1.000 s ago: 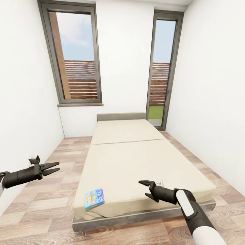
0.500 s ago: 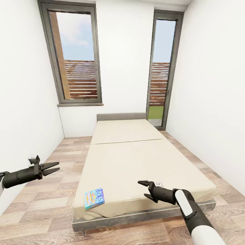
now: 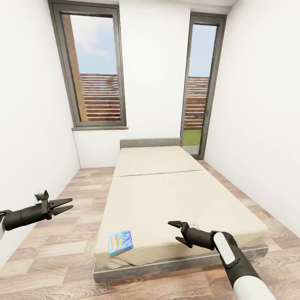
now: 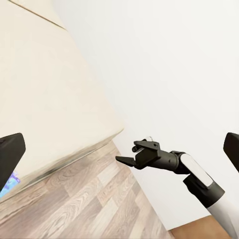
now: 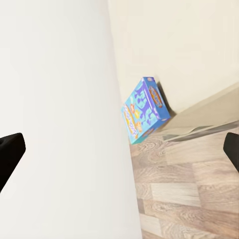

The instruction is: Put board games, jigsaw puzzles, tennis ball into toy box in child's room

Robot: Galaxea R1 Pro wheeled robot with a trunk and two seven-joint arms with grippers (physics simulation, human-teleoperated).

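Room: white walls (image 3: 33,125), two tall windows (image 3: 93,75) and a plank floor (image 3: 62,246) are seen ahead of both end effectors; neither counter nor toy box can be made out here.

Bed (image 3: 175,196): a beige mattress on a grey frame, set lengthwise away from the robot. Its foot edge is crossed by the right end effector and lies well to the right of the left one.

Right arm: it is reached forward, low over the near right part of the mattress, probably readied for a pick from the bed.

Left arm: it is held out level over the floor, apart from the bed, probably kept out of the way.

Game (image 3: 121,242): one blue printed box is lying flat at the mattress's near left corner, close to the edge. It sits between the two end effectors, to the left of the right one and nearer to it, touched by neither. A second game is not made out on the mattress.

Right end effector (image 3: 176,231): fingers parted, nothing held.

Left end effector (image 3: 66,205): fingers parted wide, nothing held.

Step, as judged: approach to the bed, the grasp not yet begun; a sideways reach by the right arm would be called for.
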